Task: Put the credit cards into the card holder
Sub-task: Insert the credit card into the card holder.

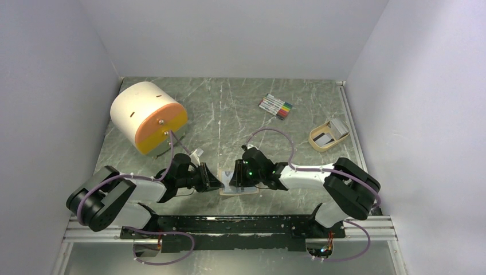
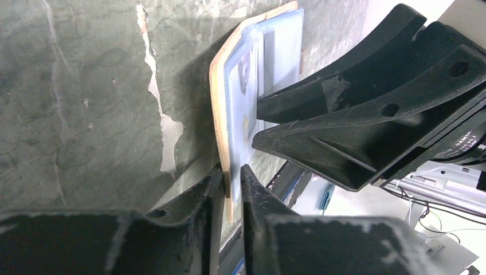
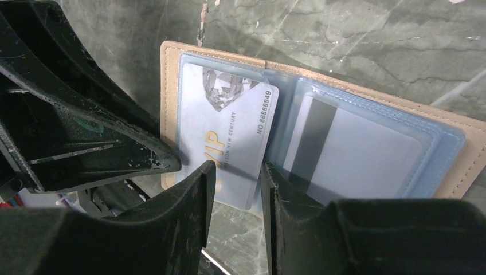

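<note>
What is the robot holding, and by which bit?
The left end effector pinches the card holder by its tan edge. The right end effector sits over a card in a sleeve; whether it grips cannot be told.

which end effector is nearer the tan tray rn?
Right. The right end effector is at the open card holder, with the tan tray farther back on its right; the left end effector pinches the holder's opposite edge, farther from the tray.
</note>
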`<state>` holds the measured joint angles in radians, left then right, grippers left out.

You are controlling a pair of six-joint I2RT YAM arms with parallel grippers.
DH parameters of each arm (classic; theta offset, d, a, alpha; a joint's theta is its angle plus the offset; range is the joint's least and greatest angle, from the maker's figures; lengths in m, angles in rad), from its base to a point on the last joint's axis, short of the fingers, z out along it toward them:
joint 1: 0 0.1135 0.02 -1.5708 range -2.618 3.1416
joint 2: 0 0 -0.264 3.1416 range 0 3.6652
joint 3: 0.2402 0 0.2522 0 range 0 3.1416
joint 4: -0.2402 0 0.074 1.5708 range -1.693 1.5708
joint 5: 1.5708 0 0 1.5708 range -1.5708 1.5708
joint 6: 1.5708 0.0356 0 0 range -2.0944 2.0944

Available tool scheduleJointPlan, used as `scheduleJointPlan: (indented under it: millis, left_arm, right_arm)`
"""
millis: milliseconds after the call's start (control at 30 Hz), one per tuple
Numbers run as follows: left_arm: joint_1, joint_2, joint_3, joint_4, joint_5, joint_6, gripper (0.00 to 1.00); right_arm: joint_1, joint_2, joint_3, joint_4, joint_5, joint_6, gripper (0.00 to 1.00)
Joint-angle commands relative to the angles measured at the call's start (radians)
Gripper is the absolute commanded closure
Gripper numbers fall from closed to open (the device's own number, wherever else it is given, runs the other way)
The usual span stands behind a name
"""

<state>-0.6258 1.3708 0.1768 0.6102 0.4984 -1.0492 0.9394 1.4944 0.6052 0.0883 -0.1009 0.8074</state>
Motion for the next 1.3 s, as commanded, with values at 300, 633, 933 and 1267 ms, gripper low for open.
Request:
scheduleJointPlan:
  millis: [300,633,933,1267]
  left_arm:
    - [-0.009,0.051,0.025,0.055,0.039,0.006,0.73]
    - [-0.009,-0.041,0.116,-0.324,-0.046,0.092,0.91]
    - [-0.009,-0.165,0.182,-0.669,-0.147,0.161,0.91]
    - [-0.009,-0.200,0.233,-0.818,-0.203,0.170,0.91]
  right_arm:
    - [0.019,-0.011,-0.040,0.099,-0.020,0.011,0.62]
    - [0.017,-0.243,-0.019,-0.070,0.202,-0.066,0.54]
    - [-0.011,-0.215,0.007,-0.170,0.305,-0.102,0.62]
    - [-0.009,-0.122,0.003,-0.279,0.350,0.109,0.61]
